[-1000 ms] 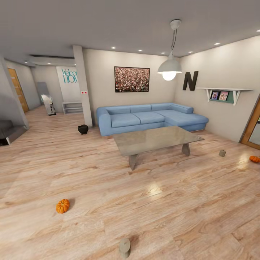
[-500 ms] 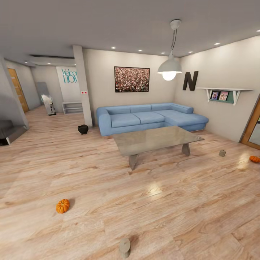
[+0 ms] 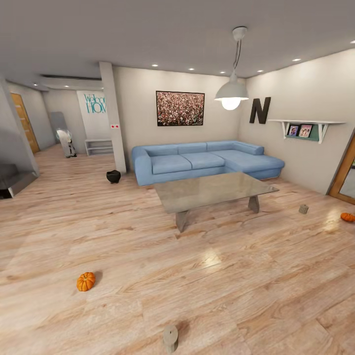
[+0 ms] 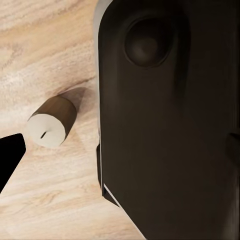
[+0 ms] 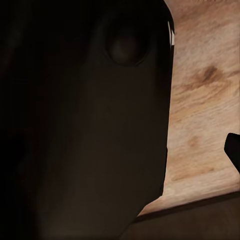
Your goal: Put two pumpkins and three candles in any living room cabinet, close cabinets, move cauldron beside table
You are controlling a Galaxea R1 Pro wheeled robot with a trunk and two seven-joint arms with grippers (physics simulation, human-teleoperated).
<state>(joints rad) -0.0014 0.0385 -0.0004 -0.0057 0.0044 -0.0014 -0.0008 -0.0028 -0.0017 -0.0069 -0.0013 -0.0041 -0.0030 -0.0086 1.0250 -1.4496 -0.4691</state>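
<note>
In the head view one orange pumpkin [image 3: 86, 281] lies on the wood floor at the near left. The other pumpkin [image 3: 347, 217] is at the far right by the door. A beige-grey candle [image 3: 170, 338] stands at the bottom edge, and a second candle [image 3: 303, 209] stands right of the glass-topped table [image 3: 212, 190]. The black cauldron [image 3: 113, 176] sits on the floor by the pillar, left of the sofa. The left wrist view looks down on a candle [image 4: 50, 122] beside one black fingertip [image 4: 9, 155]. The right wrist view catches a dark fingertip [image 5: 234, 151] over bare floor. The cabinet is out of view.
A blue corner sofa [image 3: 202, 160] stands behind the table, under a white pendant lamp [image 3: 231, 93]. A pillar [image 3: 113, 118] rises left of the sofa, and a hallway opens beyond it. A door frame [image 3: 345, 172] is at the right. A large dark robot part [image 4: 170, 120] fills much of each wrist view.
</note>
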